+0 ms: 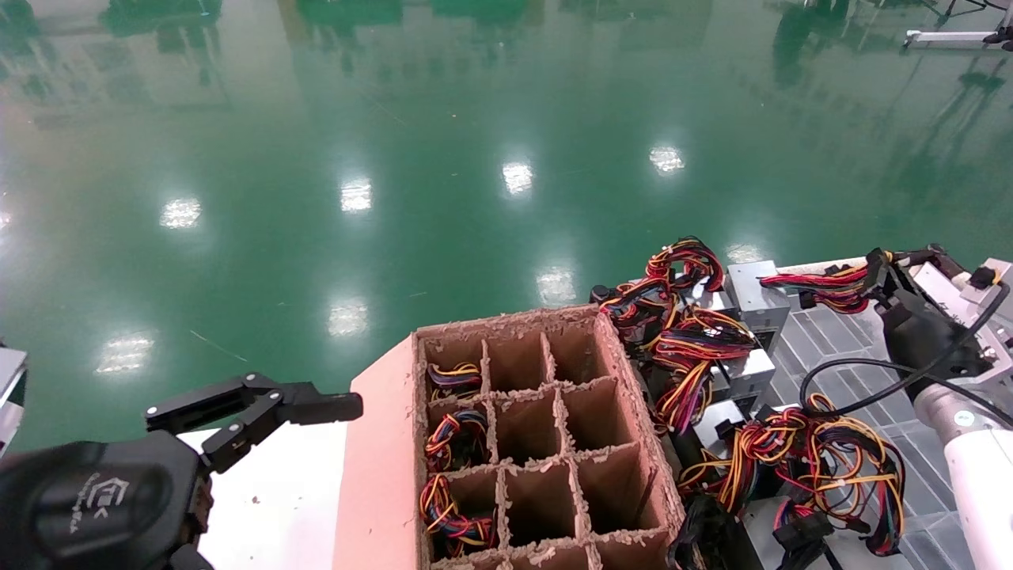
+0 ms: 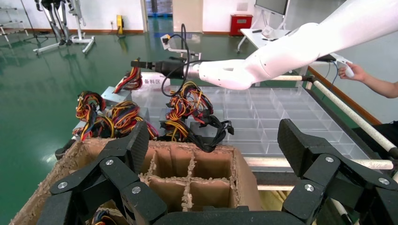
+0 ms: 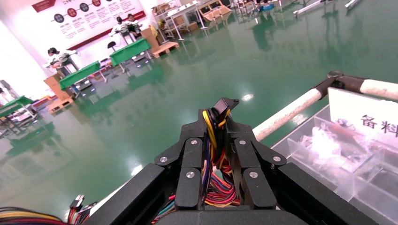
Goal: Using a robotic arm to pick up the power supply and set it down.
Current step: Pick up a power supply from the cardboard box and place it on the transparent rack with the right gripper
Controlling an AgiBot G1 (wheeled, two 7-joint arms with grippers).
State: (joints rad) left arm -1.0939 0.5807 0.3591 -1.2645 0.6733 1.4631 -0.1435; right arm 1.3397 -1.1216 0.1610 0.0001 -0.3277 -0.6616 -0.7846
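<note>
My right gripper (image 1: 877,273) is shut on the red-and-black wire bundle (image 1: 823,286) of the power supply (image 1: 756,294), a silver-grey box at the far edge of the pile. In the right wrist view the wires (image 3: 212,140) run up between the shut fingers (image 3: 190,159) of the right gripper (image 3: 218,123). The left wrist view shows the robotic arm (image 2: 263,61) reaching across, with that bundle (image 2: 131,79) hanging from it. My left gripper (image 2: 213,140) stands wide open beside the cardboard box (image 2: 246,180), holding nothing; one of its fingers (image 1: 316,408) shows in the head view.
The divided cardboard box (image 1: 380,475) has wire bundles in its left cells. Other grey supplies with yellow-orange wires (image 1: 815,459) are piled on a clear compartment tray (image 1: 839,340). A person's hand (image 2: 356,72) is beyond the tray. Green floor lies past it.
</note>
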